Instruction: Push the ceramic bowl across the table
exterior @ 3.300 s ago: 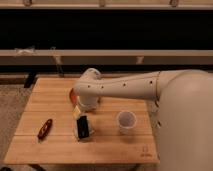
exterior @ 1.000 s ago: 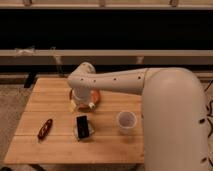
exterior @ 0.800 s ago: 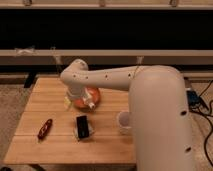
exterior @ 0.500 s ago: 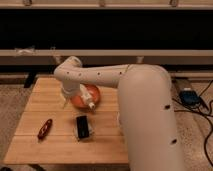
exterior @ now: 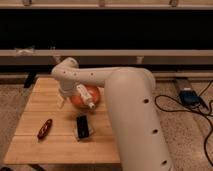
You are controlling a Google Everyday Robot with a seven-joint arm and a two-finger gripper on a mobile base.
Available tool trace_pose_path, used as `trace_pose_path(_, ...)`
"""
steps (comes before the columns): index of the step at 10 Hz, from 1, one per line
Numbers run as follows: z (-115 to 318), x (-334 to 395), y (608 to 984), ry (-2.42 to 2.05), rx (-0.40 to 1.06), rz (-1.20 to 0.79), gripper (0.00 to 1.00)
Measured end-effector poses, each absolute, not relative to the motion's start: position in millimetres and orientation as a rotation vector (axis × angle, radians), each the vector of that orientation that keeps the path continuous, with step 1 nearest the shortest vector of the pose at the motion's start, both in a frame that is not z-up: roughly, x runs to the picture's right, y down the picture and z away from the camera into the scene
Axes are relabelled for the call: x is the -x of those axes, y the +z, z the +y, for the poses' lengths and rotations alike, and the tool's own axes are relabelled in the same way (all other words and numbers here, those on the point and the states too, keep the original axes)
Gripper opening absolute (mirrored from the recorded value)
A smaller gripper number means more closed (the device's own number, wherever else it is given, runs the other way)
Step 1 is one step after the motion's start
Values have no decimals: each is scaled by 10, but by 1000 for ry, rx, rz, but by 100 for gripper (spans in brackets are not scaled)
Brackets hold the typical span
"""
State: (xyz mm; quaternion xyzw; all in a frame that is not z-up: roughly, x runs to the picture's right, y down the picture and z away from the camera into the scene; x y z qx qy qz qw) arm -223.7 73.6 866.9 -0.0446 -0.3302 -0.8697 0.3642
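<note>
The orange ceramic bowl [exterior: 89,96] sits on the light wooden table [exterior: 45,150], near its far middle. My gripper [exterior: 75,100] hangs from the white arm right at the bowl's left side. A white tube or bottle lies in the bowl and one finger [exterior: 60,102] is outside its left rim; the fingers stand apart with nothing clamped. The big white arm [exterior: 135,115] covers the table's right part and hides the white cup.
A small black box-like object [exterior: 82,126] stands in front of the bowl. A red elongated object [exterior: 45,128] lies at the front left. A dark shelf and rail run behind the table. Cables and a power brick [exterior: 189,96] lie on the floor at the right.
The arm has swung left and nearer the camera. The gripper has shifted left along the far side of the table. The white cup is now hidden.
</note>
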Motion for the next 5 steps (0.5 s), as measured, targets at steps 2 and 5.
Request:
trace_pose_path(2,850,2264,8818,-2232,134,-880,80)
trace_pose_path(5,1075,2376,8938,-2239,155,-928,80)
